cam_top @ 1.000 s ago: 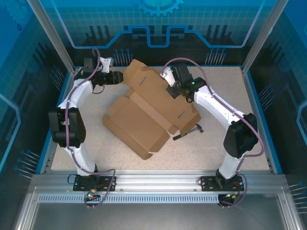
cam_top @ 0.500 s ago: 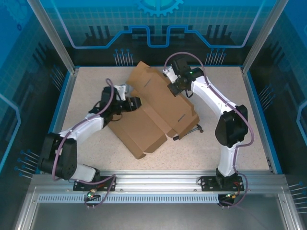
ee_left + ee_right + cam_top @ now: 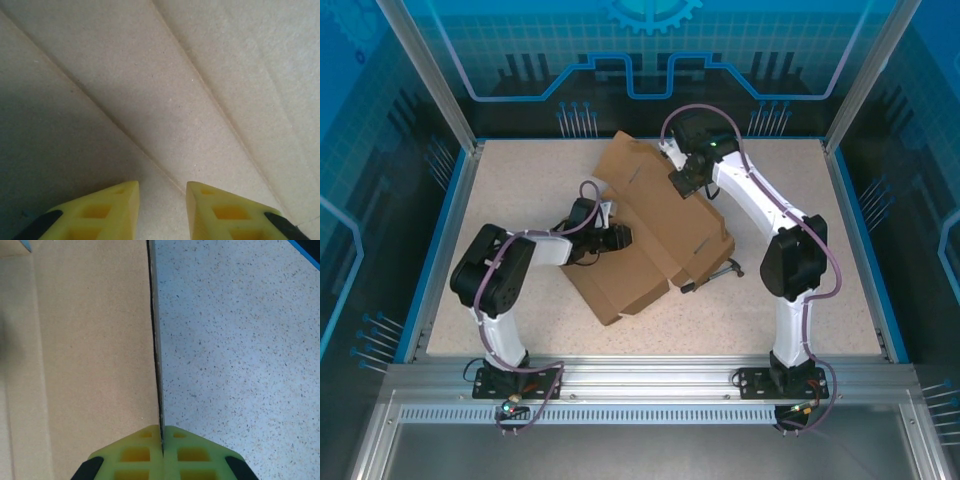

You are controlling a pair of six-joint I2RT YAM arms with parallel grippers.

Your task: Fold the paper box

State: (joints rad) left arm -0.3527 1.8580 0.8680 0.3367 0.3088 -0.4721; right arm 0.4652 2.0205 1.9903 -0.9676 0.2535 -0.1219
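The paper box (image 3: 655,225) is a brown cardboard sheet with flaps, lying partly folded mid-table. My left gripper (image 3: 620,238) presses in low at its left side. Its yellow fingertips (image 3: 162,192) stand a little apart over creased cardboard (image 3: 165,85), with nothing pinched between them. My right gripper (image 3: 682,182) is at the box's far right flap. In the right wrist view its jaws (image 3: 161,432) are shut on the thin edge of a cardboard panel (image 3: 85,340), which rises straight up from between them.
A small black-handled hammer (image 3: 712,277) lies on the speckled table (image 3: 520,190) just right of the box's near corner. A blue rim (image 3: 445,225) borders the table. The right wrist view has bare tabletop (image 3: 240,350) beside the held panel.
My left arm swung from the far left corner down to the box's left side, and its jaws narrowed. The right gripper kept its hold on the flap while the box shifted slightly.
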